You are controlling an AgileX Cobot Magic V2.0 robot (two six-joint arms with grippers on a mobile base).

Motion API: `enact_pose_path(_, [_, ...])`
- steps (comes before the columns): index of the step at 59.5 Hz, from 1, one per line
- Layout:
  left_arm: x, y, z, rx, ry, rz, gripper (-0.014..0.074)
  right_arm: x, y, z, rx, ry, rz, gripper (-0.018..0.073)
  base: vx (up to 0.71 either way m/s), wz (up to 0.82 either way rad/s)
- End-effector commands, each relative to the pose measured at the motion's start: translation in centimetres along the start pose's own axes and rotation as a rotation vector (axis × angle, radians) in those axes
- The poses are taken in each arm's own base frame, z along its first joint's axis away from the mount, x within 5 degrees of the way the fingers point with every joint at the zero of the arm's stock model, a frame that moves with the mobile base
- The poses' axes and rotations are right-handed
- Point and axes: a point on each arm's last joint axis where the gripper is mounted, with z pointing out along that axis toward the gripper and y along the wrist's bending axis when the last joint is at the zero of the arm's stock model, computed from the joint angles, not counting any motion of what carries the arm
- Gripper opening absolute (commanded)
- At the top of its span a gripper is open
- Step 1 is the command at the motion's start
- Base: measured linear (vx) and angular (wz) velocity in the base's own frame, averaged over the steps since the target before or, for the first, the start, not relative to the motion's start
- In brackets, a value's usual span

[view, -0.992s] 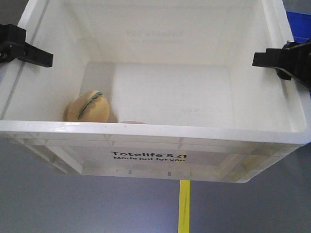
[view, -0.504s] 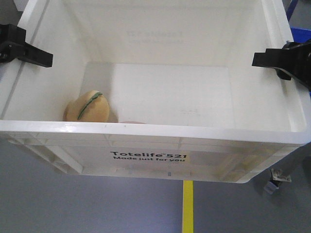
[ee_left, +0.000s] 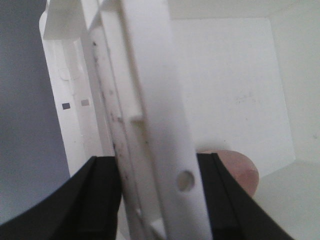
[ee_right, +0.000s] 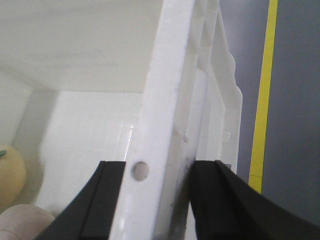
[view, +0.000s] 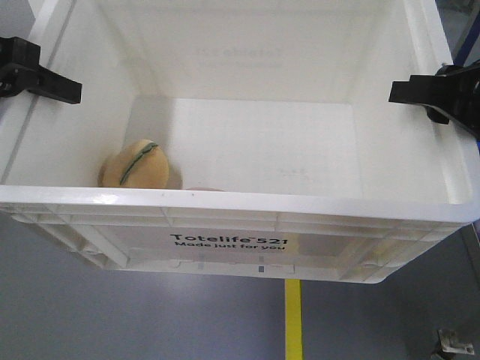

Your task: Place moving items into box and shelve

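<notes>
Both sets of fingers [ee_left: 97, 200] are pinched tight on the box [view: 225, 202]: left gripper [ee_left: 157, 200] straddles the left wall, right gripper [ee_right: 155, 200] the right wall, one black finger inside and one outside, and that grip hasn't budged. What changed is the floor underneath: the yellow line [view: 293, 319] slid right, the blue bin past the far right corner is mostly gone and a castor bit [view: 455, 343] shows low right, so I'd say the box is being carried off to get shelved. Pale yellow toy [view: 139, 165] sits in the near left corner and the pale pink toy [ee_left: 235, 172] is tucked against the near wall, so loading looks done
</notes>
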Motion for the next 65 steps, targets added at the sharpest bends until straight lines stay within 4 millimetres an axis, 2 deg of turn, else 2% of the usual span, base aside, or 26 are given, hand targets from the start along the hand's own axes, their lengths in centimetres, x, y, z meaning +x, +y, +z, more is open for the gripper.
enact_pose_path(1, [-1.21,-2.98,-2.13,0.157,-0.161,0.003,-0.0004,-2.48,1.2,-1.76,-0.079,-0.215,0.038,-0.0006,0.49,-0.03])
enact_pose_path(65, [-1.19,-3.01,-2.16,0.157,-0.161,0.004,-0.0004,-2.48,1.21,-1.81,-0.08,-0.217,0.038,-0.0006,0.5,0.0])
